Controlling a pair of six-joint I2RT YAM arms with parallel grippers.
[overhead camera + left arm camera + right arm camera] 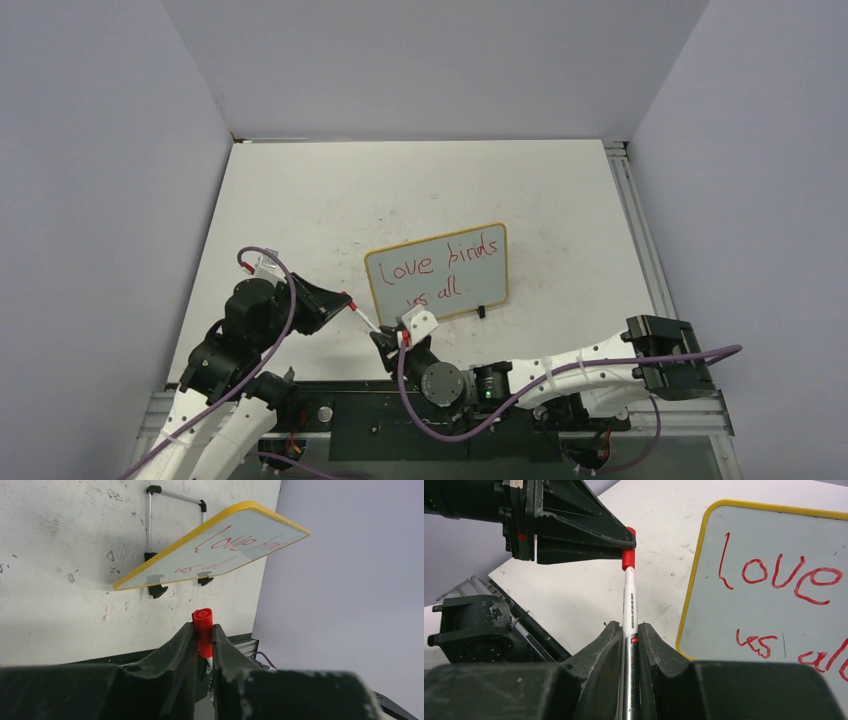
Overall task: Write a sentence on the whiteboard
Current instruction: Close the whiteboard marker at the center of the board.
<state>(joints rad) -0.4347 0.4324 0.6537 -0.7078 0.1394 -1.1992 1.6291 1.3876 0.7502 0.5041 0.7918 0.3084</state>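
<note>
Top external view shows the whiteboard (482,285) propped near the middle of the table (300,200), with the sentence (412,267) in red across two slanted lines. Just off its near-left corner the two arms meet. The left gripper (345,298) comes in from the left and the right gripper (387,336) from the near side, and a marker (366,318) spans the short gap between them, its long axis running diagonally from near-right to far-left. The left arm is folded over its base with the wrist turned toward the centre. The right arm has its elbow out to the right and its forearm lying low along the near edge, pointing left. Left wrist view looks along the left gripper (202,630), whose fingers are clamped on the marker's red cap (202,619), seen end-on. The whiteboard (165,567) lies beyond the cap, well apart, resting on black feet (158,590) with a wire stand (175,495) behind. Right wrist view has the right gripper (629,630) closed around the marker's white barrel (630,600), which points straight away from the camera into the cap (627,560) pinched by the left gripper (626,544). The whiteboard (724,540) sits to the right of the barrel, near but not touching. Cap and barrel share one line — so the coming move, I judge, is a straight push or pull along that axis. With the writing apparently done, seating the cap seems likelier — though I cannot tell whether it is fully home.
</note>
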